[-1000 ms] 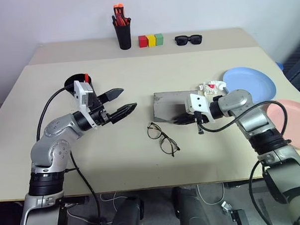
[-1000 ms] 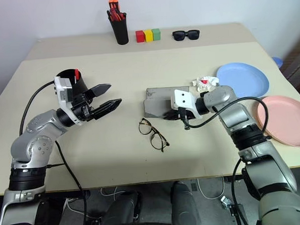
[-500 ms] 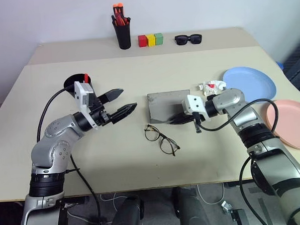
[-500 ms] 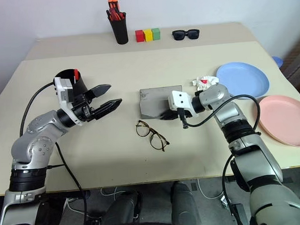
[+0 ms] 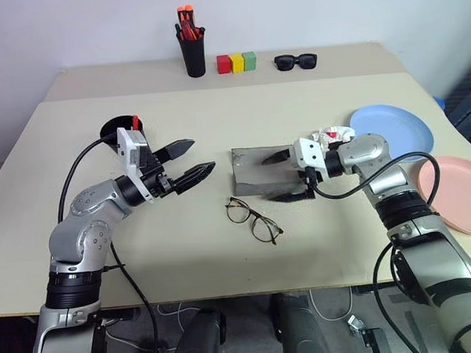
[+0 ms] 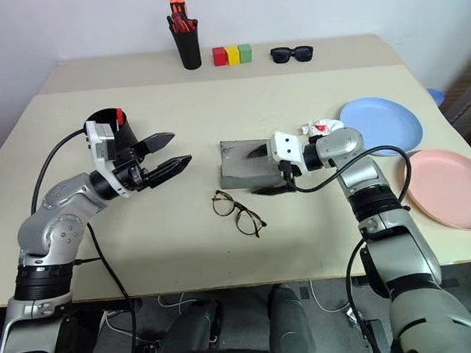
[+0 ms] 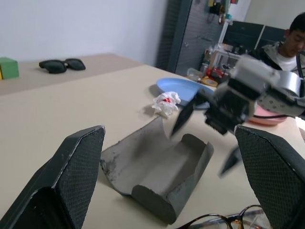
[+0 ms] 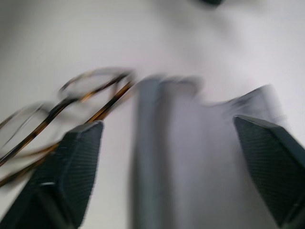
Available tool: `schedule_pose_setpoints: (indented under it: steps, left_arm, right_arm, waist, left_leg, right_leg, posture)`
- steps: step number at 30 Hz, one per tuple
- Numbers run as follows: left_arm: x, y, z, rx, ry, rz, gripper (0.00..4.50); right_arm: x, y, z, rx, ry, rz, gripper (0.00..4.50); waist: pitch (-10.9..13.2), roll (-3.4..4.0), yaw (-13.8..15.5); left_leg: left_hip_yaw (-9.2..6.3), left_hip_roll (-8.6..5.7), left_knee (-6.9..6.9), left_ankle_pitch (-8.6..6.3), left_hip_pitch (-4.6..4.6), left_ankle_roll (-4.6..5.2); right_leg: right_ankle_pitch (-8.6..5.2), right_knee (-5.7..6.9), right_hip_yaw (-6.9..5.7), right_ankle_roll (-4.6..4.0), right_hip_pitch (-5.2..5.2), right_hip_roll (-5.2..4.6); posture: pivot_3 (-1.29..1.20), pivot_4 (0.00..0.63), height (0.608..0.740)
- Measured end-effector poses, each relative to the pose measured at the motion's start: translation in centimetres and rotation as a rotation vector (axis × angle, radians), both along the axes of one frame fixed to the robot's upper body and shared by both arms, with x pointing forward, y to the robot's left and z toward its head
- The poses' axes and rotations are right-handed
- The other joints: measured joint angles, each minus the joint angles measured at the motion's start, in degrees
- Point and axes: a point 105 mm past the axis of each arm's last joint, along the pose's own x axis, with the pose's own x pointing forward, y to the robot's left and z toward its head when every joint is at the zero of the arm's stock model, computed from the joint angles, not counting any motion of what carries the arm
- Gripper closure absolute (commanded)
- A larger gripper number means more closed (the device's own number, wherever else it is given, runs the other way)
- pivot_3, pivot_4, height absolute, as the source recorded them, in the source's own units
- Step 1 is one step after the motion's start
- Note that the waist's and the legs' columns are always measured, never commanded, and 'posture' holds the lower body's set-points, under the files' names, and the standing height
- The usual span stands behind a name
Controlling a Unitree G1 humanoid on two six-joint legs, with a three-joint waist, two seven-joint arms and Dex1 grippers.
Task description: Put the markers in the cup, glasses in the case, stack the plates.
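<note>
Right gripper (image 5: 281,175) spread wide over the flat grey hinged eyeglass case (image 5: 257,169), which lies open.
Left gripper (image 5: 189,163) hovers, jaws parted and empty, left of the case; thin wire-frame eyeglasses (image 5: 252,219) lie just nearer. Light blue round plastic plate (image 5: 392,130) and pink plate (image 5: 459,193) sit right on the matte beige table (image 5: 217,107).

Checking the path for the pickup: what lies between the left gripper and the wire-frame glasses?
Bare tabletop. In the left eye view nothing lies between the open left gripper and the glasses; the open grey case sits beyond them.
</note>
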Motion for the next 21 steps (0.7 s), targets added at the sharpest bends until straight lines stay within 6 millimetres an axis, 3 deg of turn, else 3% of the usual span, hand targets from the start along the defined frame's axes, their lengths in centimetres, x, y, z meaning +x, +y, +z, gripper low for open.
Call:
schedule_pose_setpoints:
  steps: [4,7,14,21]
  left_arm:
    - [-0.6,0.1,0.4,0.037,-0.006,-0.036,0.0]
    - [-1.5,0.3,0.4,0.101,-0.014,-0.101,0.0]
    - [-2.9,-1.3,-1.2,0.347,-0.035,-0.375,0.0]
    - [-1.4,-5.2,-2.5,0.569,-0.195,-0.634,0.0]
  right_arm:
    - [0.7,-0.9,4.0,0.239,0.008,-0.092,0.03]
    - [-0.5,-1.8,6.3,0.389,0.031,-0.112,0.03]
    - [-3.2,-4.7,4.3,0.518,0.175,-0.282,0.03]
    - [-5.7,-6.8,3.9,0.555,0.17,-0.422,0.03]
  waist:
    - [0.0,0.0,0.09]
    - [0.0,0.0,0.33]
    - [0.01,0.03,0.43]
    - [0.0,0.04,0.34]
  left_leg:
    - [-0.03,0.01,-0.03,-0.01,-0.03,0.02]
    - [-0.08,0.01,-0.15,-0.06,-0.01,0.1]
    - [0.02,-0.03,-0.13,-0.06,-0.02,0.13]
    - [0.09,-0.01,-0.08,-0.06,0.03,0.15]
  right_leg:
    - [0.0,-0.01,0.0,-0.01,-0.02,0.0]
    - [0.0,0.01,-0.01,-0.02,-0.03,0.0]
    - [0.0,0.01,0.0,-0.02,-0.04,-0.03]
    - [0.0,-0.04,0.03,-0.01,0.05,-0.02]
  posture:
    - [0.0,0.15,0.74]
    - [0.0,0.15,0.74]
    - [0.0,0.15,0.74]
    - [0.0,0.15,0.74]
